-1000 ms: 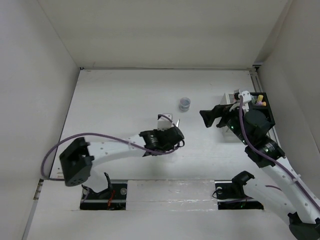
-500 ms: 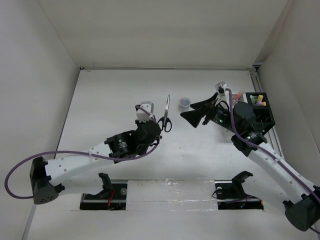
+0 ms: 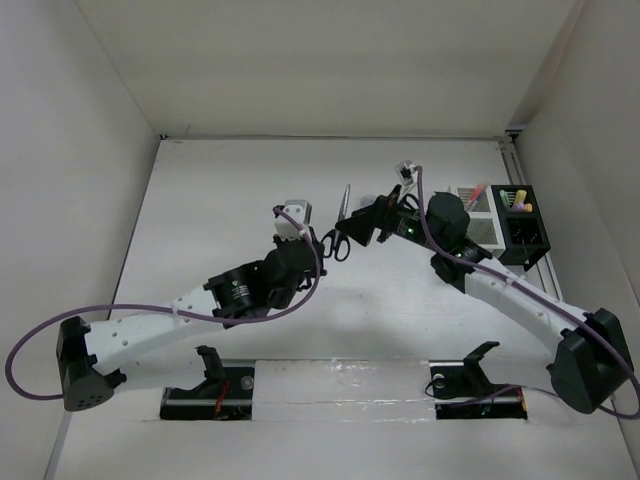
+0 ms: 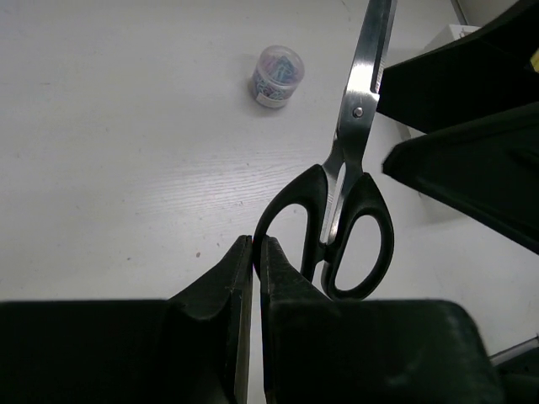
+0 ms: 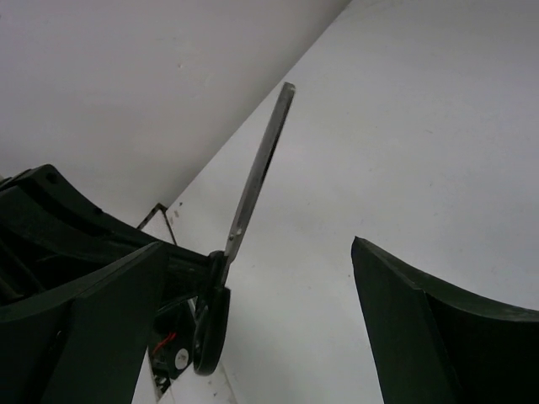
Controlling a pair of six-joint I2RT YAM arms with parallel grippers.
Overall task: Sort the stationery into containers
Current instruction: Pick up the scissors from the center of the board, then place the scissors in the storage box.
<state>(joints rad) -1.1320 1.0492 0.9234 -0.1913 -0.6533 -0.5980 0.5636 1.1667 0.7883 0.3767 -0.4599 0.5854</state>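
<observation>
The black-handled scissors [image 3: 338, 238] hang above the table, blades closed and pointing away. My left gripper [image 3: 319, 243] is shut on one handle loop; the left wrist view shows its jaws [image 4: 256, 245] pinching that loop of the scissors [image 4: 349, 210]. My right gripper [image 3: 363, 222] is open just right of the scissors. In its own view the scissors [image 5: 244, 202] sit between the fingers, nearer the left one, untouched. The small clear jar of coloured clips stands on the table beyond. The white container [image 3: 484, 234] and black container [image 3: 527, 240] sit at the right edge.
A red pen [image 3: 475, 190] leans out of the white container, and highlighter tips [image 3: 518, 199] show in the black one. The right gripper's dark fingers [image 4: 459, 160] fill the right side of the left wrist view. White walls enclose the table on three sides.
The left arm swung out and carried the scissors up and toward the middle. The right gripper moved left from the containers to the scissors, and now partly covers the jar in the top view.
</observation>
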